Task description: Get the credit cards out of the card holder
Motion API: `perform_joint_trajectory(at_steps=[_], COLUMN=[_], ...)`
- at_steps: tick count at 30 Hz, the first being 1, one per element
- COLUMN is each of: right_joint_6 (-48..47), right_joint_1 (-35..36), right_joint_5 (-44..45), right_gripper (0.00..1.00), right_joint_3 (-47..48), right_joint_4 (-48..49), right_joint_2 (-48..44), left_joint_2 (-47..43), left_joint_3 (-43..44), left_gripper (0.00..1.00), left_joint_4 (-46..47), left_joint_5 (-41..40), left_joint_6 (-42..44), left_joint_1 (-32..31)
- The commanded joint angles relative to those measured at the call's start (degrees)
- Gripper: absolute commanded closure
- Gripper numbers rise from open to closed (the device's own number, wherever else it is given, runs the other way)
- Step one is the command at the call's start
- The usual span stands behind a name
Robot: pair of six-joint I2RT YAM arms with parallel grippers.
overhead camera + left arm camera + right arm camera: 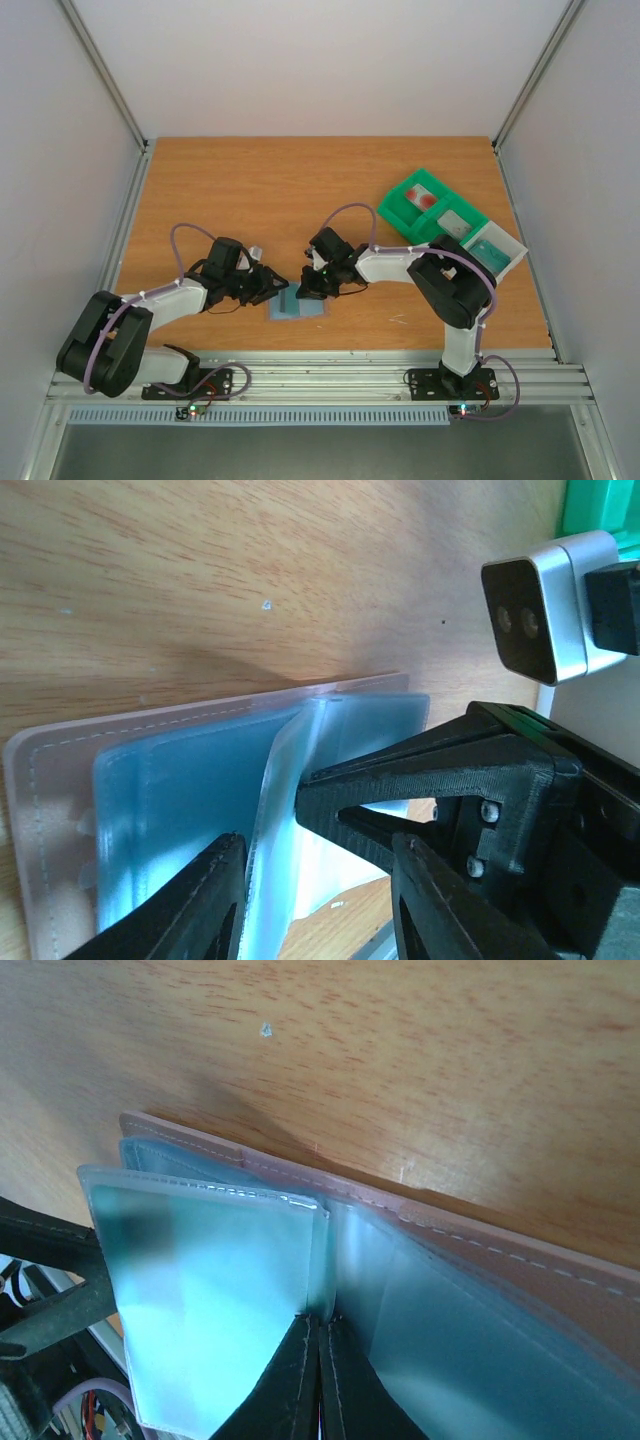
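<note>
The card holder (298, 306) lies open on the table near the front, tan outside (520, 1250), grey-blue inside (170, 820). My right gripper (306, 291) is shut on one frosted sleeve page (210, 1290) at its spine and holds it upright (320, 1322). My left gripper (272, 285) is open, its fingers (195, 910) either side of that raised page (318, 845). A red card (425, 197), a grey card (455, 222) and a teal-green card (490, 250) lie in the tray. I cannot tell if a card is in the sleeve.
A green compartmented tray (400, 212) stands at the back right, its right end whitish. The right wrist's camera housing (545, 605) shows close above the holder in the left wrist view. Both arms meet over the holder near the table's front edge.
</note>
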Motion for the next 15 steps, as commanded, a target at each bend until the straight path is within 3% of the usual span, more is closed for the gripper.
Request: perform_joint_trajectory(at_steps=[1, 15], right_joint_6=[0.88, 2.60], right_joint_1=[0.54, 0.48], right_joint_5=[3.19, 1.44], right_gripper=[0.98, 0.88], right_joint_3=[-2.25, -3.40], right_joint_4=[-2.30, 2.03], right_joint_2=[-0.20, -2.75], left_joint_2=[-1.65, -0.21], left_joint_3=[0.75, 1.17], left_gripper=[0.59, 0.59], left_joint_4=[3.07, 7.73], left_joint_5=[2.67, 6.42], left_joint_6=[-1.08, -4.80], left_joint_1=[0.08, 0.00])
